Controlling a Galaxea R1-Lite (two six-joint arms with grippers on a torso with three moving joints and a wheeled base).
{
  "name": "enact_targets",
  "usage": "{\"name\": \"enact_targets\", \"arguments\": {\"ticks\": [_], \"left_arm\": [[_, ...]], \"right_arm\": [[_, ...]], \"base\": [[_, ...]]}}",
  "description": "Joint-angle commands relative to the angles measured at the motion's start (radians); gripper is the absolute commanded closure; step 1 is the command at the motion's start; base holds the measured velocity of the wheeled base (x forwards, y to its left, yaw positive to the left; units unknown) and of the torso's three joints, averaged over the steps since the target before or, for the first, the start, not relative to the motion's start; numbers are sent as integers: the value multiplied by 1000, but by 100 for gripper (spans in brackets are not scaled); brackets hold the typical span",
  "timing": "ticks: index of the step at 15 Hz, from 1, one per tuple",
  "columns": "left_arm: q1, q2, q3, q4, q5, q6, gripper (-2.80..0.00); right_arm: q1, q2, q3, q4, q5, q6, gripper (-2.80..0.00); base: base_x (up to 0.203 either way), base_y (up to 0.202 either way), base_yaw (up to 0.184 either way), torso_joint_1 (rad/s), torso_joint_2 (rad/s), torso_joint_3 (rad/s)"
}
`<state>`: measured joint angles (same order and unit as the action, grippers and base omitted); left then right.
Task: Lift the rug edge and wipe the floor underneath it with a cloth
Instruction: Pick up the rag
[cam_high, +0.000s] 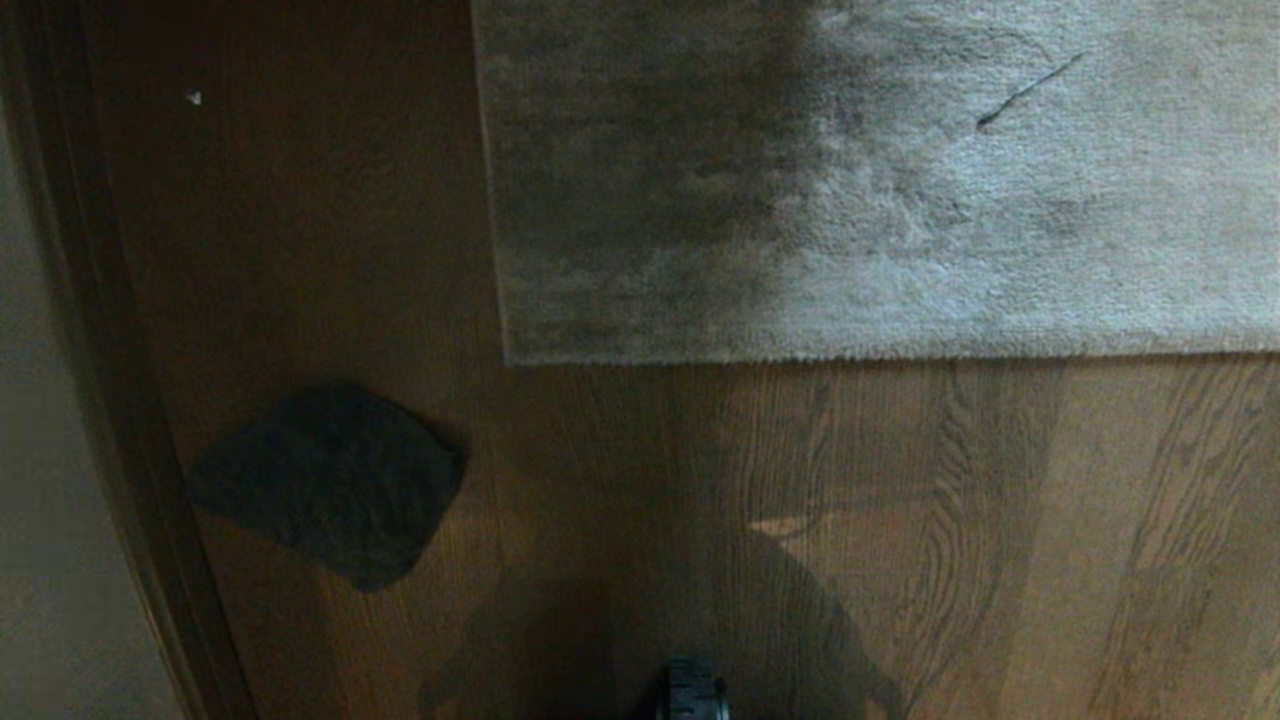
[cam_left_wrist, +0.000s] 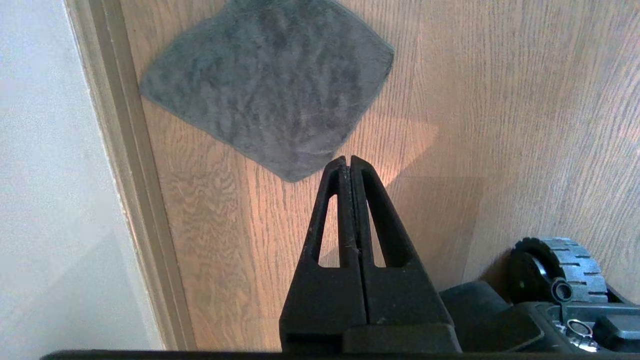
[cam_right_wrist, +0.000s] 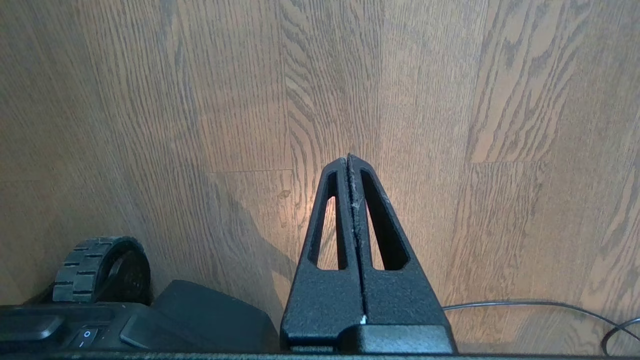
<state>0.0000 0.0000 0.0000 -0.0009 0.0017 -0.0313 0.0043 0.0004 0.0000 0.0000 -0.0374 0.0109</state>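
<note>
A: Grey short-pile rug (cam_high: 880, 180), head view: flat, hem straight along brown wood-plank floor (cam_high: 900, 540). Dark grey cloth (cam_high: 330, 485) lies near the baseboard (cam_high: 110, 400), well apart from the rug corner.

B: Left wrist view?

A: Left gripper (cam_left_wrist: 348, 159) pressed closed, empty, above the cloth's near corner. Base wheel (cam_left_wrist: 560, 270) beside.

B: Right wrist view?

A: Right gripper (cam_right_wrist: 348, 157) closed, empty, over bare planks; cable (cam_right_wrist: 540, 305) nearby.

B: Risk?

A: Flat cloth gives little to pinch; fingers may skid off.
</note>
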Motion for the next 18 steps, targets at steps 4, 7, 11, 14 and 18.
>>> {"name": "enact_targets", "arguments": {"ticks": [4,7,11,14,18], "left_arm": [[0,0,0,-1,1,-2,0],[0,0,0,-1,1,-2,0],[0,0,0,-1,1,-2,0],[0,0,0,-1,3,-5,0],[0,0,-3,4,3,-5,0]], "right_arm": [[0,0,0,0,-1,0,0],[0,0,0,0,1,0,0],[0,0,0,-1,0,0,0],[0,0,0,0,-1,0,0],[0,0,0,0,-1,0,0]], "base": [[0,0,0,0,0,0],[0,0,0,0,0,0],[0,0,0,0,0,0],[0,0,0,0,0,0],[0,0,0,0,0,0]]}}
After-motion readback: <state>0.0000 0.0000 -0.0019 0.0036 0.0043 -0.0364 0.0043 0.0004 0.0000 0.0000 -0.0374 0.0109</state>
